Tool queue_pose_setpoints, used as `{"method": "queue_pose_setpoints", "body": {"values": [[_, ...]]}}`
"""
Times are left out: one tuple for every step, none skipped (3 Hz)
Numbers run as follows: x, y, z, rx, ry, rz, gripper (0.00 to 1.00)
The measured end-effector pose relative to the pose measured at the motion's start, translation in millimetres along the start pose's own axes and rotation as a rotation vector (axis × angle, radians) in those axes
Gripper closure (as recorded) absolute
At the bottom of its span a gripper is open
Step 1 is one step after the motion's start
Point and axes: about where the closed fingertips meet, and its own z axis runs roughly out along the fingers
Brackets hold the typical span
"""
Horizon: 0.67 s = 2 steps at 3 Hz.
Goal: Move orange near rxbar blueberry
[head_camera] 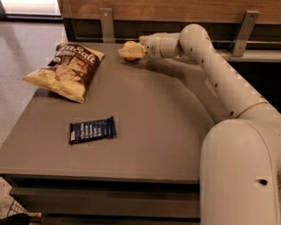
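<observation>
The orange [129,43] lies at the far edge of the grey table [153,133], near the back rail. My gripper [130,52] is right at the orange and covers most of it, so only its top and bottom rim show. The rxbar blueberry [92,130], a flat navy wrapper with white lettering, lies on the near left part of the table, well away from the orange and the gripper.
A large yellow-and-brown chip bag [65,71] lies on the far left of the table. A wooden back wall with metal brackets [106,21] runs behind the table. My arm [216,75] stretches across the right side.
</observation>
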Motion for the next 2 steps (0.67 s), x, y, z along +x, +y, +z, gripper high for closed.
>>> {"method": "queue_pose_setpoints", "body": {"values": [[0.7,1.9,2.8,-0.004,0.001,0.0,0.5],[1.9,4.9,7.1,-0.011,0.003,0.001,0.81]]}}
